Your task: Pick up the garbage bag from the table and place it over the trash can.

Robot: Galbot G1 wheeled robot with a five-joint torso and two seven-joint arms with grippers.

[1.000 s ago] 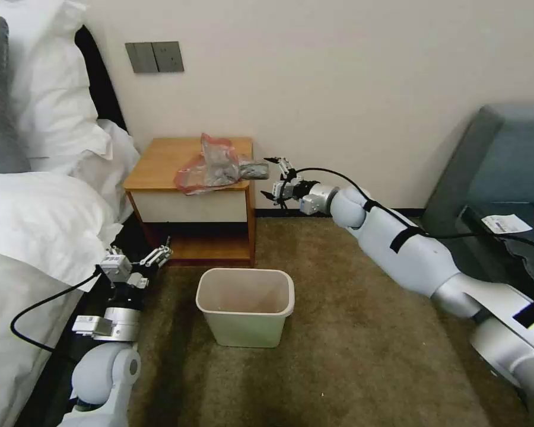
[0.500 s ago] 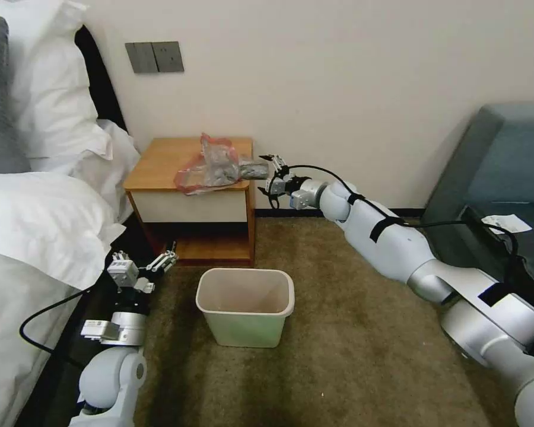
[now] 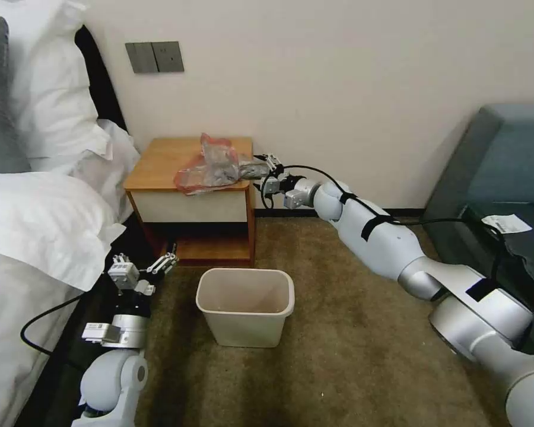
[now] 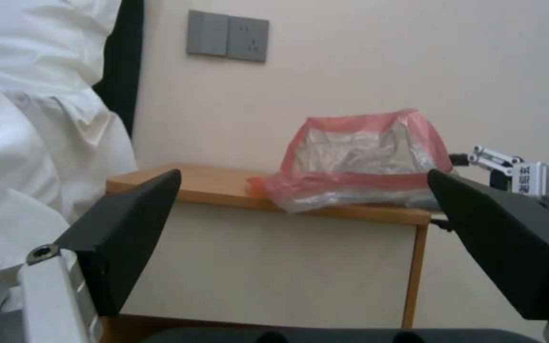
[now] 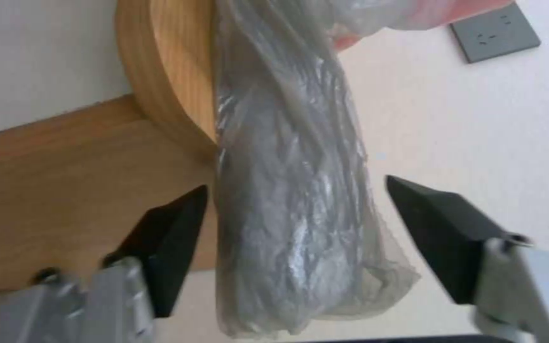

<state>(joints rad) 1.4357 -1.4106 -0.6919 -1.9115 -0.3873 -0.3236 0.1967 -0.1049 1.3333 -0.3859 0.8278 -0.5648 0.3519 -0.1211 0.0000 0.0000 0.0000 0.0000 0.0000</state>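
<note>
Your right gripper [image 3: 261,172] is stretched out level with the top of the nightstand [image 3: 163,163], at its right-hand edge. Its fingers [image 5: 173,238] stand apart, one on each side of the twisted grey tail of the garbage bag [image 3: 210,166], which hangs out past the tabletop edge; in the right wrist view you see the plastic between the two black pads without either pad pressing it. The rest of the bag lies crumpled on the right half of the nightstand top, its red band facing forward. Your left gripper [image 3: 142,268] waits beside the bed [image 3: 35,237], in front of the nightstand at about the height of its top, its fingers [image 4: 128,238] spread wide and holding nothing. The cream trash can [image 3: 245,305] stands on the carpet [image 3: 350,356] in front of the nightstand, upright, with no liner.
</note>
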